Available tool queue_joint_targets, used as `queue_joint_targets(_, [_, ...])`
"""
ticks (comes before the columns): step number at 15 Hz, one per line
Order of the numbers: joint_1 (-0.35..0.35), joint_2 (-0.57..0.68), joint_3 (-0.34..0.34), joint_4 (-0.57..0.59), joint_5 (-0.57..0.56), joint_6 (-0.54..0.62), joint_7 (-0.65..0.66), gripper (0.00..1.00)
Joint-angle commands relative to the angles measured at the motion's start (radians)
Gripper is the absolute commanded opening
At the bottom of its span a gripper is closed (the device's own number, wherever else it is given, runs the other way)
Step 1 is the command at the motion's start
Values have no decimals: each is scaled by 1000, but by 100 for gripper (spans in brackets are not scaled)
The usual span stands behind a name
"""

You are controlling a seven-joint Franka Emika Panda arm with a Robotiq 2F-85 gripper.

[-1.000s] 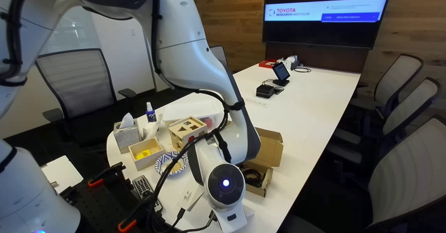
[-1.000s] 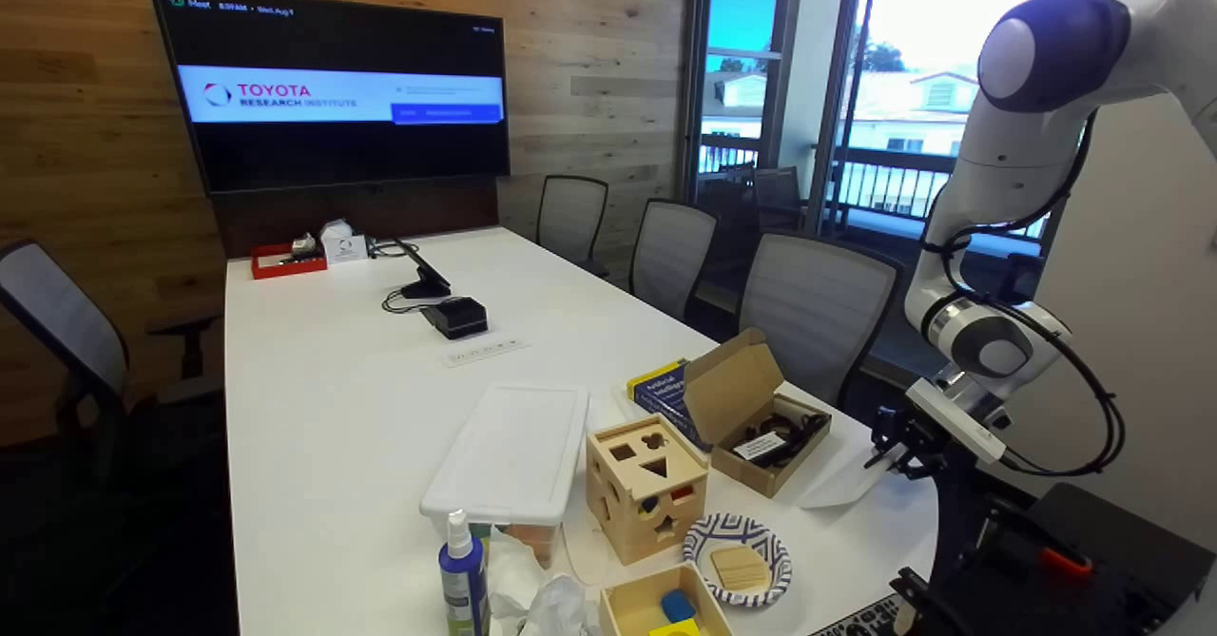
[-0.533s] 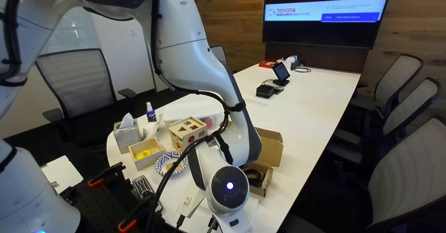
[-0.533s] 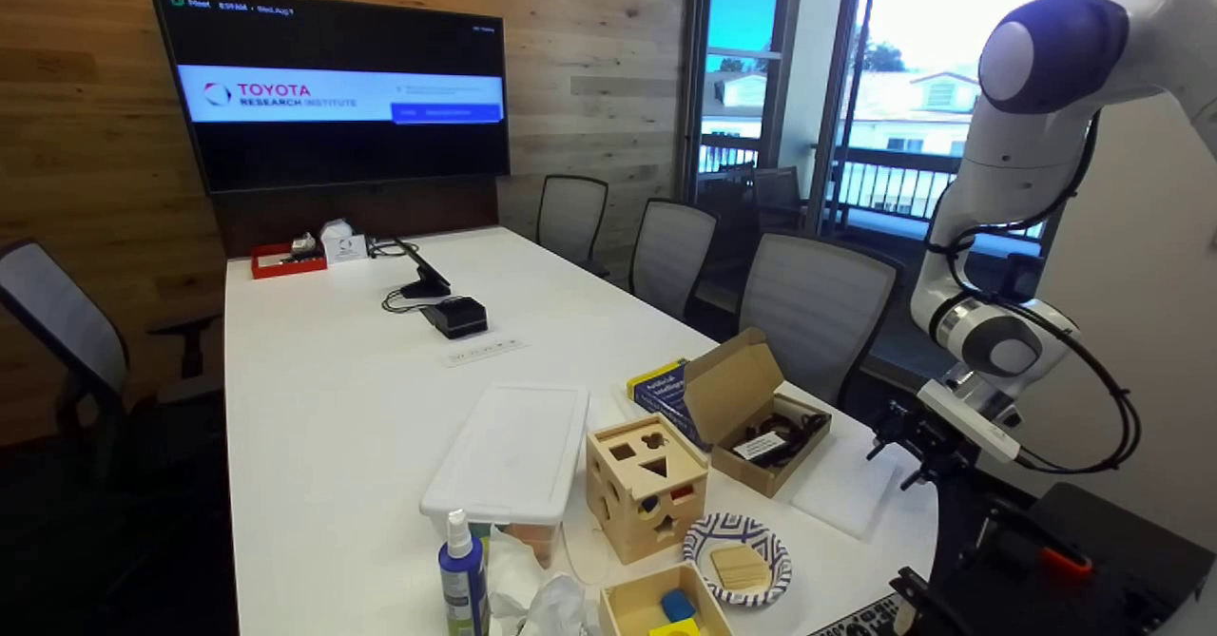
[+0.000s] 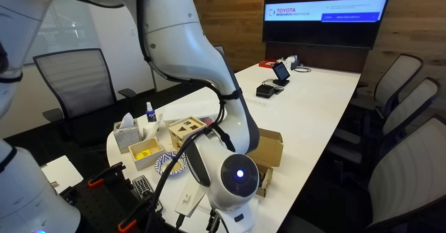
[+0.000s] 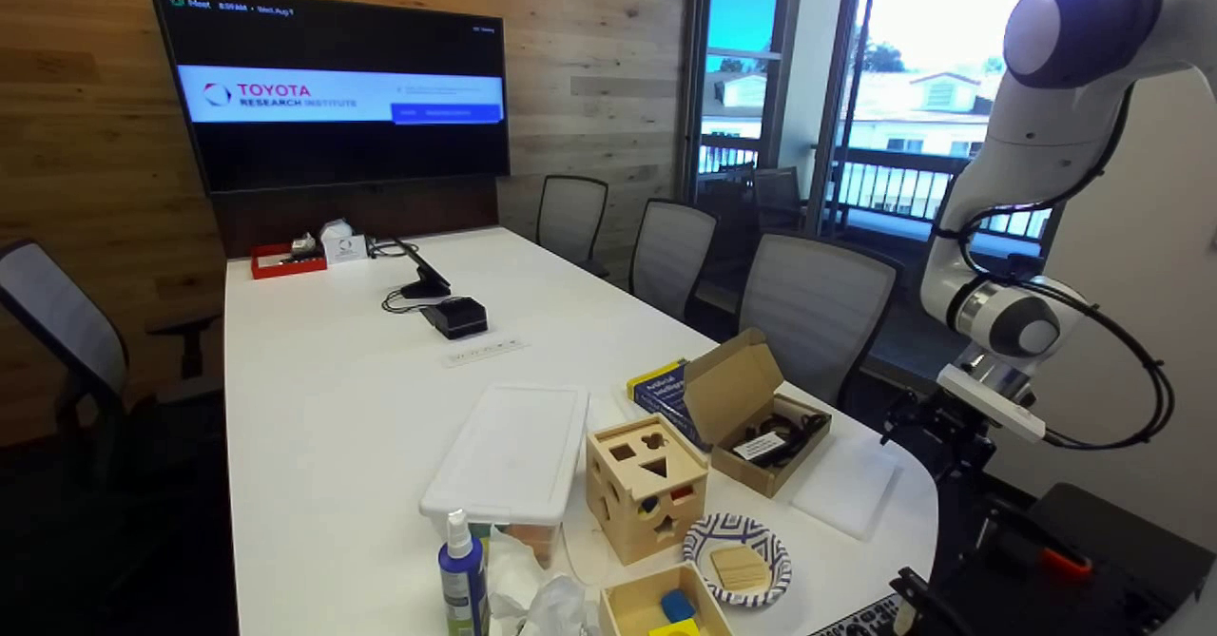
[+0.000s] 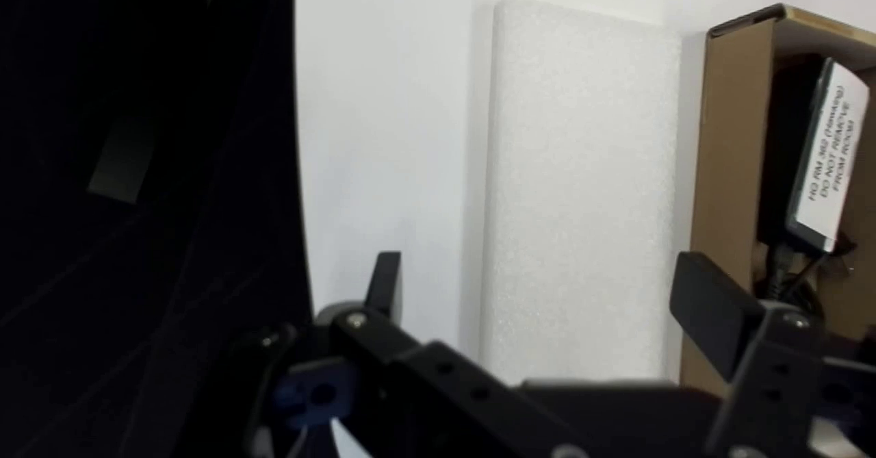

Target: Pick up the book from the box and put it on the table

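Note:
A white foam slab (image 7: 582,184) lies flat on the white table (image 6: 361,408), alongside the cardboard box (image 6: 746,476). Above the slab, my gripper (image 7: 537,266) stands wide open with nothing between its fingers; in the wrist view the slab shows through the gap. The box has its flap raised and holds dark cables and a black adapter (image 7: 783,143) with a white label. On the table behind that flap is a blue and yellow book (image 6: 670,394), partly covered by the flap. In an exterior view the arm covers part of the box (image 5: 268,147).
Beside the box are a wooden shape cube (image 6: 647,493) and a patterned plate (image 6: 737,560) with crackers. A lidded plastic bin (image 6: 509,455), a spray bottle (image 6: 461,579) and a small wooden tray (image 5: 146,153) stand nearby. The table edge (image 7: 301,170) runs close to the slab.
A second ago my gripper was shut on the slab, which was tilted up. It has opened and let go, so the slab has dropped flat. The arm has since lifted and drawn back slightly.

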Motion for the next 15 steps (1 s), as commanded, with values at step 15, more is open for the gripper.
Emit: queue_joint_targets(15, [47, -571, 34, -37, -617, -161, 659, 100])
